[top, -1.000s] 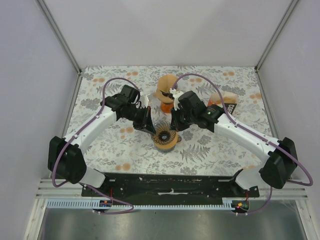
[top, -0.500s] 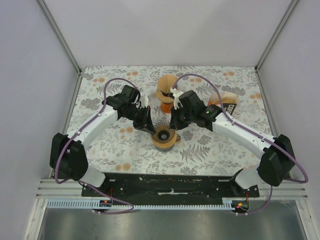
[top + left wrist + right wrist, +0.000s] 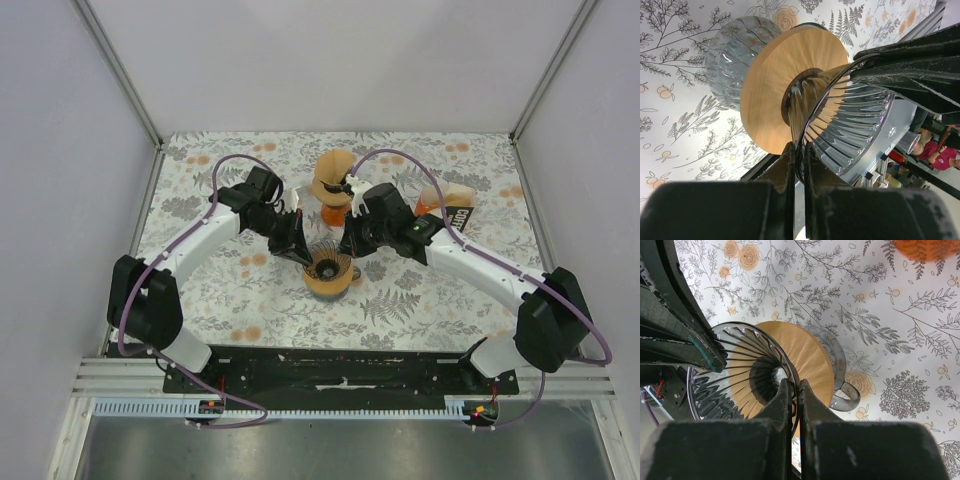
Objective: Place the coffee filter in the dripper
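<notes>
Left wrist view, ribbed glass dripper [image 3: 850,135] (wooden collar [image 3: 772,85]), left fingers [image 3: 782,172] clamped on its rim, right fingers [image 3: 782,407] likewise.

Bright, even light from above; only soft, faint shadows beside the dripper [image 3: 328,272]. White glare streaks its glass ribs in both wrist views. Foreground below it dark, blurred.

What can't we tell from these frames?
- Top view: where the left gripper and right gripper meet the dripper rim; too small, and the wrists cover it.
- Top view: what the orange object by the coffee filter is; the right arm partly covers it.
- Top view: print on the black pack; too small.
- Left wrist view: the dripper's far rim, behind the right gripper.
</notes>
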